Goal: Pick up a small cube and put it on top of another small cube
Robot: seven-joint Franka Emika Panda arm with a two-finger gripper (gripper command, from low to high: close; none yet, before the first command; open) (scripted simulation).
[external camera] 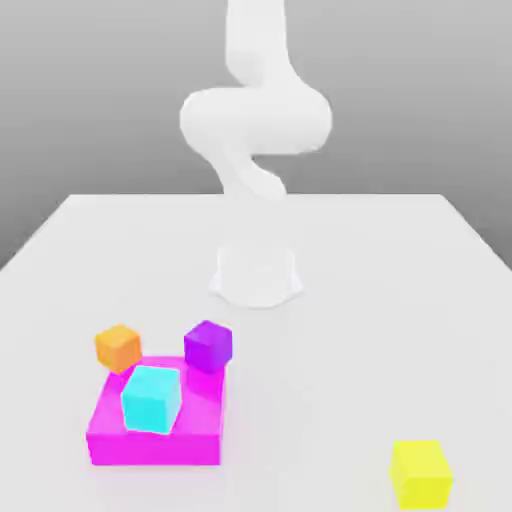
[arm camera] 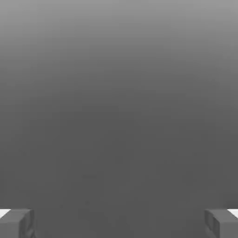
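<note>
A cyan cube [external camera: 151,398] rests on a flat magenta block [external camera: 185,440] near the front of the white table, at the exterior view's left. A purple cube [external camera: 208,345] stands at the block's far right corner; I cannot tell whether it rests on the block or just behind it. An orange cube [external camera: 118,348] sits by the far left corner. A yellow cube [external camera: 421,473] lies alone at the front right. In the hand view my gripper [arm camera: 119,224] is open, its grey fingertips [arm camera: 16,223] wide apart with nothing between them, facing plain grey background.
The white arm [external camera: 256,120] rises from its round base [external camera: 256,275] at the middle of the table [external camera: 400,300] and bends upward out of frame. Bare table surface lies between the magenta block and the yellow cube.
</note>
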